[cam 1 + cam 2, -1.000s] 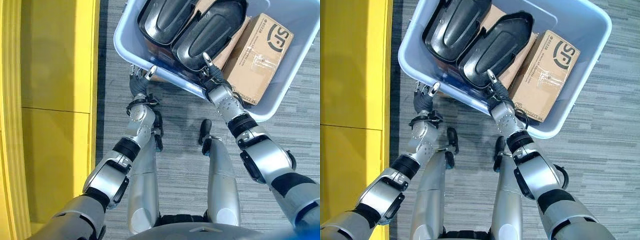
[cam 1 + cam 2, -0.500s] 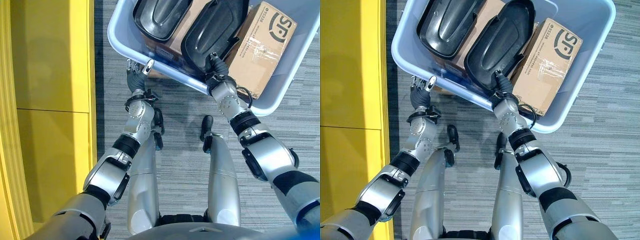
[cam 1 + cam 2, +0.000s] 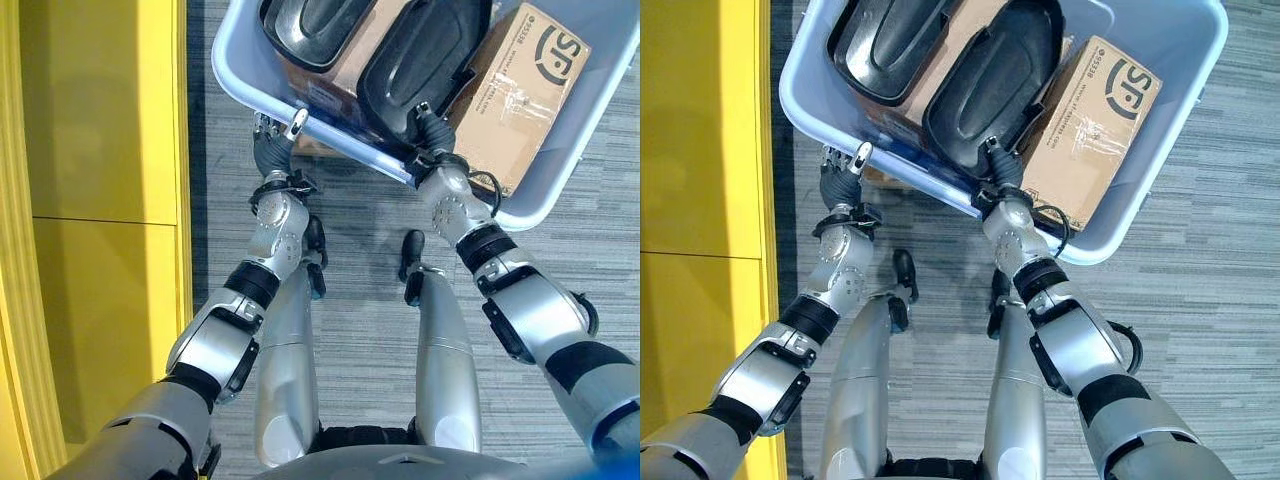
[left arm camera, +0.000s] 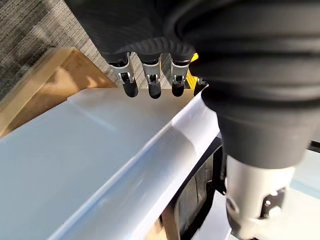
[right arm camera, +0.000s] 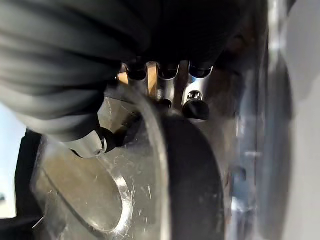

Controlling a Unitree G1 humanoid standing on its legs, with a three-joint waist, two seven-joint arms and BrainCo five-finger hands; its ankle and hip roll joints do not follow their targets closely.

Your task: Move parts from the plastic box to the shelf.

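A black moulded part (image 3: pixel 992 90) is gripped at its near end by the right hand (image 3: pixel 998 170), fingers under its rim and thumb on top, as the right wrist view shows. It lies inside the pale plastic box (image 3: pixel 1110 235), beside a second black part (image 3: pixel 880 45), cut off above, and a cardboard carton (image 3: pixel 1090 130). The left hand (image 3: pixel 272 140) is open at the box's near rim.

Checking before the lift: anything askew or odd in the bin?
Nothing damaged or spilled. The black part in the right hand lies tilted, propped across the cardboard box in the plastic box. The left hand is open at the near rim.
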